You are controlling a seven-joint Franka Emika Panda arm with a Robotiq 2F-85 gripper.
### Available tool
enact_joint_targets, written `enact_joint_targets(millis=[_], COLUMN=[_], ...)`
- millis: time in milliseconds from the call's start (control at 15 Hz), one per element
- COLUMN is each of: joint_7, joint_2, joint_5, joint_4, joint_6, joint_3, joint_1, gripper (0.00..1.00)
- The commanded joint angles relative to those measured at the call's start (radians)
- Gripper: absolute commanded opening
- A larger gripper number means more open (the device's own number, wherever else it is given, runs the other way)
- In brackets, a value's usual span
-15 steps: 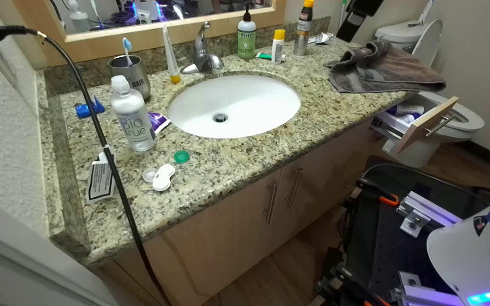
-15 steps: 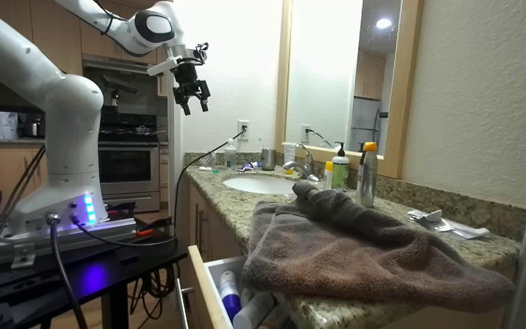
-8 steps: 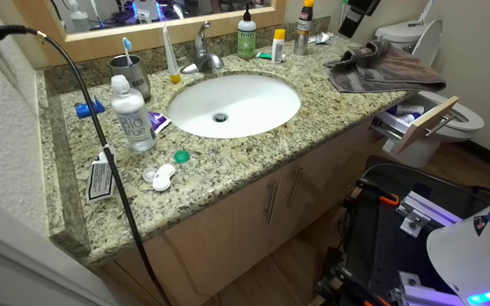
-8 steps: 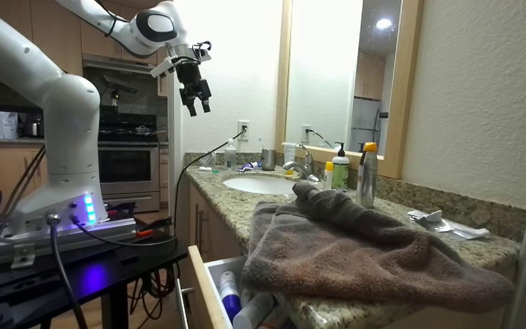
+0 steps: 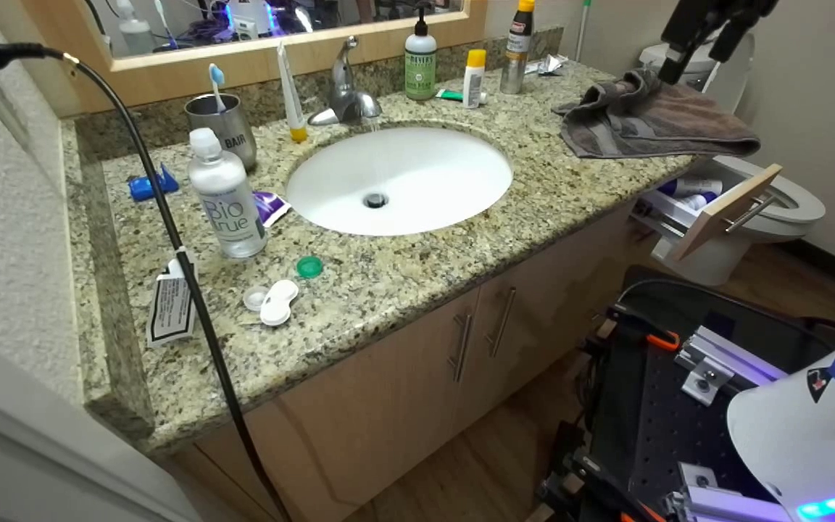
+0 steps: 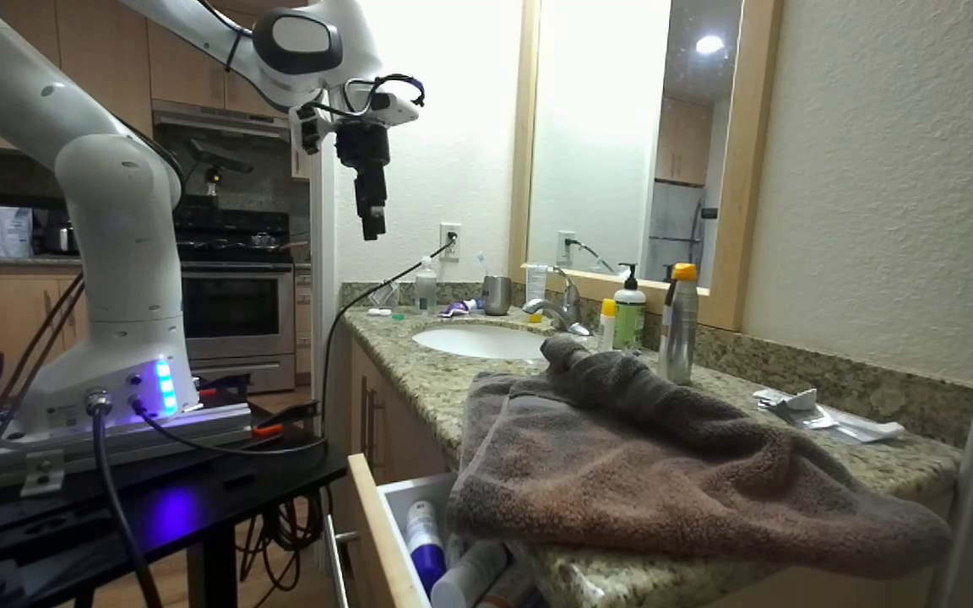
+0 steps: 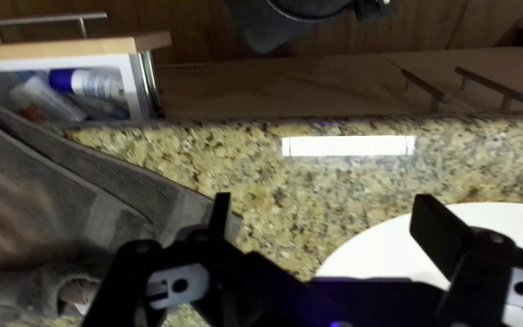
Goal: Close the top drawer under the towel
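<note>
Hand (image 7: 327, 220) clear of open, wood-fronted drawer (image 5: 718, 217)

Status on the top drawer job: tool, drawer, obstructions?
Tool open, nothing held, raised high. Top drawer pulled out, not yet closed. Towel on the counter reaches its edge above the drawer; possible snag, contact unclear.

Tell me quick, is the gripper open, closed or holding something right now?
Robotiq gripper: open, fingers wide apart, holding nothing.
</note>
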Motion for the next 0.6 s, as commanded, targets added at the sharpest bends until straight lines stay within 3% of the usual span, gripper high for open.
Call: enact_joint_targets(millis=[0, 67, 267, 333, 533], joint_7=[0.069, 0.026, 0.06, 0.108, 0.208], joint_2=[0.043, 0.028, 0.038, 0.053, 0.158], joint_5=[0.003, -0.007, -0.006, -0.027, -0.029], joint_4=[0.0, 0.001, 0.001, 0.001, 0.036], joint_6=[-0.078, -0.036, -0.064, -0.049, -0.045], joint_3=[-0.02, -0.025, -0.029, 0.011, -0.009], joint_1=[-0.078, -0.052, -0.065, -0.065, -0.112], gripper=[1.0, 1.0, 1.0, 1.0, 1.0])
